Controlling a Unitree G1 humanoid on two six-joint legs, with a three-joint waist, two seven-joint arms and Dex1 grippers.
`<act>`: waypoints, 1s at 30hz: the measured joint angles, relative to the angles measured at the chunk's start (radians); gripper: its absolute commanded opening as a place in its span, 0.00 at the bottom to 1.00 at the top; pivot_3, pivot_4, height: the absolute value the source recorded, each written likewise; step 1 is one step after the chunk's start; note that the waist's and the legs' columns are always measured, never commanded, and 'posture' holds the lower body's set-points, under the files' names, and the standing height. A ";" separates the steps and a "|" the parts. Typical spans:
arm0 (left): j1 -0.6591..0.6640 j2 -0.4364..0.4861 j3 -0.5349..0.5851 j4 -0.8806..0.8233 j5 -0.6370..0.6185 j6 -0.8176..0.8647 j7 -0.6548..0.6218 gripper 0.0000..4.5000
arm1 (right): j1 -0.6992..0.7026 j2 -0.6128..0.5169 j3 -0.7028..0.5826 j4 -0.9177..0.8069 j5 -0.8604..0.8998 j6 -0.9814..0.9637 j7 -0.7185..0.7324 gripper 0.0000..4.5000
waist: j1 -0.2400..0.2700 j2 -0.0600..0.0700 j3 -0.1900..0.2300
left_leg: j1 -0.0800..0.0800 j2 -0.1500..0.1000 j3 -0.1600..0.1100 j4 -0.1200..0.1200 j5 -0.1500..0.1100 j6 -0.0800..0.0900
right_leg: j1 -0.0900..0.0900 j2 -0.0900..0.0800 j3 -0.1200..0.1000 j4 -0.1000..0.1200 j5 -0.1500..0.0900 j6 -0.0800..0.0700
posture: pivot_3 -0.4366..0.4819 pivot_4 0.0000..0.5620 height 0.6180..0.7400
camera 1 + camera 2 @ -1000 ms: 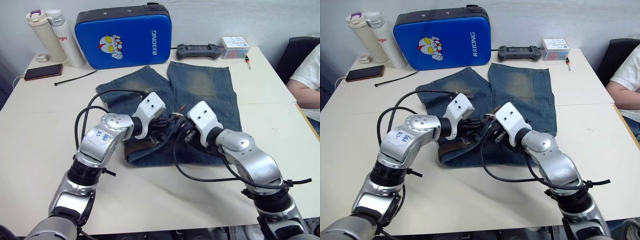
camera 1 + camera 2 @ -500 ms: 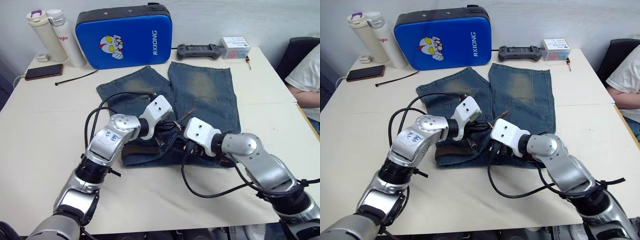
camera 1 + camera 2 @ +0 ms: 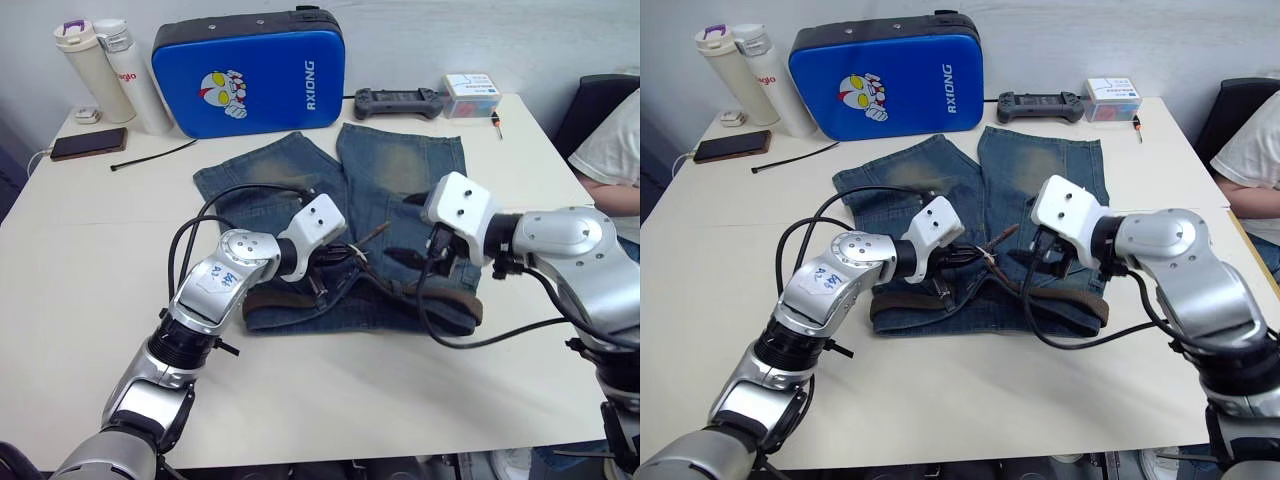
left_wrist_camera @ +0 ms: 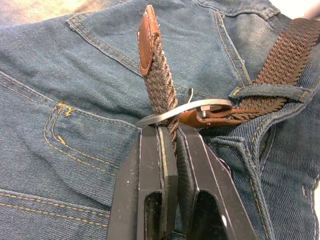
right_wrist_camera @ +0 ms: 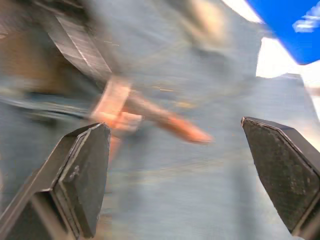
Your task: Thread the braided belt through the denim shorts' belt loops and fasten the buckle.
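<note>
Since half a second ago my right gripper [image 5: 175,165] has swung away from the fly area toward 3 o'clock over the right side of the waistband, and its jaws now stand wide apart, holding nothing. My left gripper [image 4: 172,145] has stayed put at the centre front.

The faded blue denim shorts [image 3: 400,170] lie flat on the white table [image 3: 90,260], waistband toward me at 6 o'clock and legs pointing to 12; I judge that layout keeps the waistband within reach of both arms. The long dark brown braided belt [image 3: 1065,300] runs along the waistband from 9 o'clock to 3 and passes under a short blue denim belt loop [image 4: 260,92] beside the fly. My left gripper is clamped on the strap just behind the small silver rectangular metal buckle [image 4: 187,108], so the tan leather tip [image 4: 147,37] stands up through the frame; I judge this hold steadies the strap for fastening.

Concealed or unclear: my arms cover much of the waistband, so I cannot count how many loops are threaded. Whether the prong has seated in the braid cannot be told. The right wrist view is smeared by motion; shapes there are unreliable. A person's sleeve at 3 o'clock is cut off by the frame edge.
</note>
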 measured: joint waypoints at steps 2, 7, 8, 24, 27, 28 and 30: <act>0.006 0.004 -0.005 -0.014 0.000 -0.013 -0.005 0.00 | -0.012 -0.003 0.071 0.096 -0.093 -0.130 -0.008 0.99 | 0.000 0.000 0.000 | 0.000 0.000 0.000 -0.001 0.000 0.000 | 0.000 0.000 0.000 0.002 0.000 0.000 | 0.48 0.27 1.00; 0.008 0.009 -0.013 -0.030 0.000 -0.036 -0.021 0.00 | -0.029 0.025 0.152 0.236 -0.221 -0.350 -0.007 0.99 | 0.000 0.000 0.000 | 0.000 0.000 0.000 0.000 0.000 0.000 | 0.000 0.000 0.000 0.003 0.000 0.000 | 0.48 0.27 1.00; 0.008 0.008 -0.013 -0.031 0.000 -0.042 -0.023 0.00 | -0.032 0.038 0.161 0.253 -0.231 -0.377 -0.006 0.99 | 0.000 0.000 0.000 | 0.000 0.000 0.000 0.000 0.000 0.000 | 0.000 0.000 0.000 0.003 0.000 0.000 | 0.48 0.27 1.00; 0.008 0.098 0.068 -0.098 -0.114 0.027 -0.145 0.00 | -0.054 0.033 0.167 0.295 -0.301 -0.694 0.094 0.01 | -0.005 0.000 0.000 | 0.000 0.001 0.000 0.000 0.000 0.000 | 0.000 0.001 0.000 0.004 0.000 0.000 | 0.48 0.27 1.00; 0.008 0.151 0.126 -0.125 -0.202 0.082 -0.204 0.00 | -0.057 0.021 0.167 0.292 -0.300 -0.797 0.100 0.01 | -0.005 0.000 0.000 | 0.000 0.001 0.000 0.001 0.000 -0.001 | 0.000 0.001 0.000 0.003 0.000 0.000 | 0.48 0.27 1.00; 0.008 0.170 0.140 -0.134 -0.230 0.099 -0.220 0.00 | -0.060 0.020 0.167 0.292 -0.299 -0.831 0.100 0.01 | -0.004 0.000 0.000 | 0.000 0.001 0.000 0.001 0.000 -0.001 | 0.000 0.001 0.000 0.003 0.000 0.000 | 0.48 0.27 1.00; 0.008 0.191 0.162 -0.140 -0.266 0.119 -0.236 0.00 | -0.065 0.014 0.167 0.293 -0.299 -0.875 0.100 0.01 | -0.003 0.000 0.000 | 0.000 0.001 0.000 0.001 0.000 0.000 | 0.000 0.001 0.000 0.003 0.000 0.000 | 0.48 0.27 1.00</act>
